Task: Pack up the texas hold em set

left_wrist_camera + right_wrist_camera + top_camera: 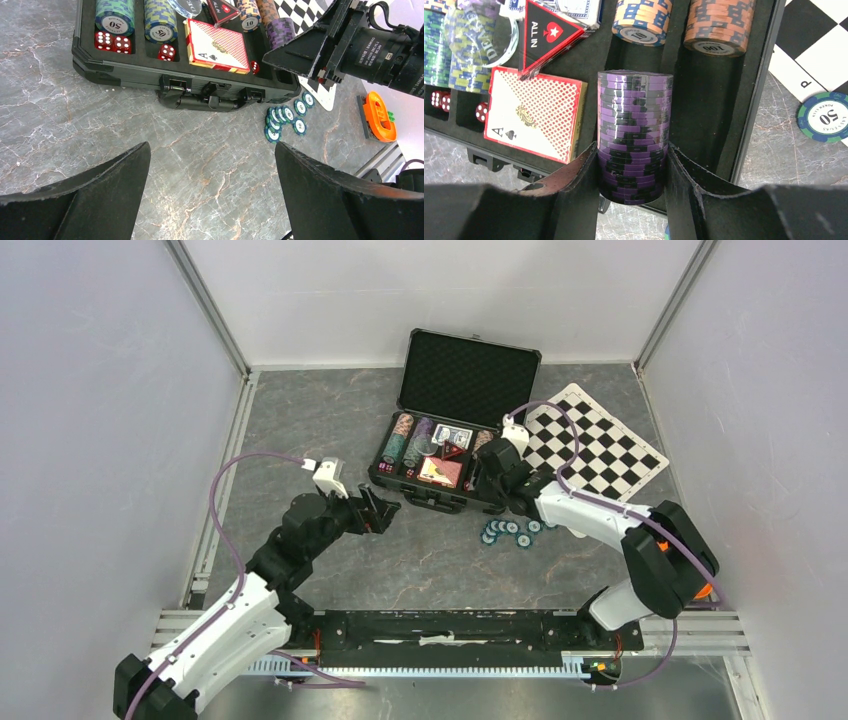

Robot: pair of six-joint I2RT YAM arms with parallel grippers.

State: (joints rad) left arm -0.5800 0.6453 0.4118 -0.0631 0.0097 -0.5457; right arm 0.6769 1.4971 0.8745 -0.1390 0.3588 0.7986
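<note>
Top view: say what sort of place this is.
Probably a lab robot cell: bare white panels on metal rails enclose a grey table, with two arms bolted at its near edge.

Left gripper (pixel 378 510): near table centre, jaws spread wide.
Right gripper (pixel 633 150): right of centre, toward far edge, pinching purple chip stack (pixel 634 110).

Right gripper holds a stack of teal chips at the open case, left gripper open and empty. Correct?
No: the right wrist view shows the stack in the right gripper is purple, not teal. It is held at the open case, and the left gripper is open and empty.
</note>
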